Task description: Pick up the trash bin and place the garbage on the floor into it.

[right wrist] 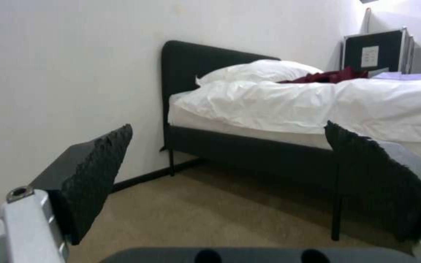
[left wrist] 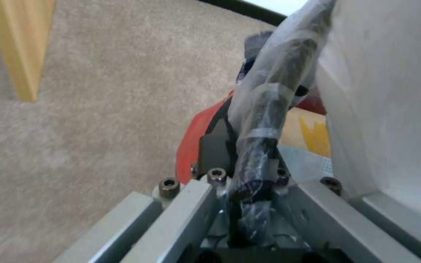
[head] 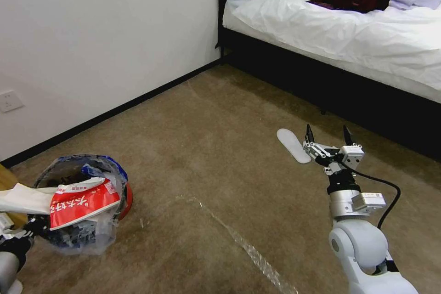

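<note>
I'm looking across a bedroom: beige-brown carpet with a strip of clear shiny tape running over it, a white wall with a socket on my left, and a black-framed bed with rumpled white bedding and a dark red cloth on top ahead to my right. My left gripper sits low at the near left edge of the head view, clamped on the bagged rim of the trash bin, which I hold tilted beside it; its clear liner is bunched around the mouth, and a red wrapper with white lettering and a white paper wad poke out of it. A light wooden leg stands just beside the bin. My right gripper is raised above the carpet on the right, fingers spread wide with nothing between them. Near it, just to its left, a flat white insole-shaped piece lies on the carpet.
</note>
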You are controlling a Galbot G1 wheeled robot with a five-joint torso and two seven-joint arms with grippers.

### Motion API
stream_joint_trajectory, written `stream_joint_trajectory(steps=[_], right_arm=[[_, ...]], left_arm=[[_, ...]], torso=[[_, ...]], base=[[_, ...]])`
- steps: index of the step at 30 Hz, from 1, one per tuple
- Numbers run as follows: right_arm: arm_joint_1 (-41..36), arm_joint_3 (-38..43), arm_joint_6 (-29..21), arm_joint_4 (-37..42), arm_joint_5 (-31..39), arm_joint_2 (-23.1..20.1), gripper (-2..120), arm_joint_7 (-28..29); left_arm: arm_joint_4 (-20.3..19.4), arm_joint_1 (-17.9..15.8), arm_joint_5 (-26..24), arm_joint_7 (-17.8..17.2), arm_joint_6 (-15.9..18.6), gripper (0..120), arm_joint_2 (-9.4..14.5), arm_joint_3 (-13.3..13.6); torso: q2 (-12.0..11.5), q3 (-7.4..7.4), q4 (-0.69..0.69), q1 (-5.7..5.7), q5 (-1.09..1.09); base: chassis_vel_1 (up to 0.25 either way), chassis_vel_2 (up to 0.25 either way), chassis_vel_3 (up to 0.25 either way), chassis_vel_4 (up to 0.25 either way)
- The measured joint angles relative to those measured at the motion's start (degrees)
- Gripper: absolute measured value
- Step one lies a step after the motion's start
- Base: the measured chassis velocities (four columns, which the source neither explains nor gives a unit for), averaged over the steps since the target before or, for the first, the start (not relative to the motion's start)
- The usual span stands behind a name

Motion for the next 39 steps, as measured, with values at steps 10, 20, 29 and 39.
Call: stream_joint_trajectory(steps=[10, 20, 29, 39], right_arm=[[0.03, -0.22, 0.47, -0.16, -0.02, 0.01, 100, 0.14], [0.08, -1.03, 0.88, -0.31, 0.77, 0.18, 100, 0.87], [0.02, -1.02, 0.89, -0.87, 1.08, 0.47, 100, 1.01], [-0.65, -0.50, 0.99, -1.11, 0.69, 0.60, 100, 1.06]], left_arm=[[0.02, -0.01, 0.01, 0.02, 0.00, 0, -0.15, 0.00], [-0.37, 0.24, 0.07, 0.02, 0.02, 0, -0.37, 0.01], [-0.80, 0.42, 0.12, 0.01, 0.22, 0, -0.32, 0.04], [-1.07, 0.24, -0.32, 0.28, 1.20, 0, -0.24, -0.22]], torso=[[0.00, 0.00, 0.00, 0.00, -0.01], [0.00, 0.00, 0.00, -0.01, 0.00], [0.00, 0.00, 0.00, -0.01, -0.01], [0.00, 0.00, 0.00, -0.01, -0.01]], base=[[-0.146, 0.149, 0.141, -0.149], [-0.066, 0.072, 0.060, -0.060], [0.000, 0.000, 0.000, 0.000], [0.000, 0.000, 0.000, 0.000]])
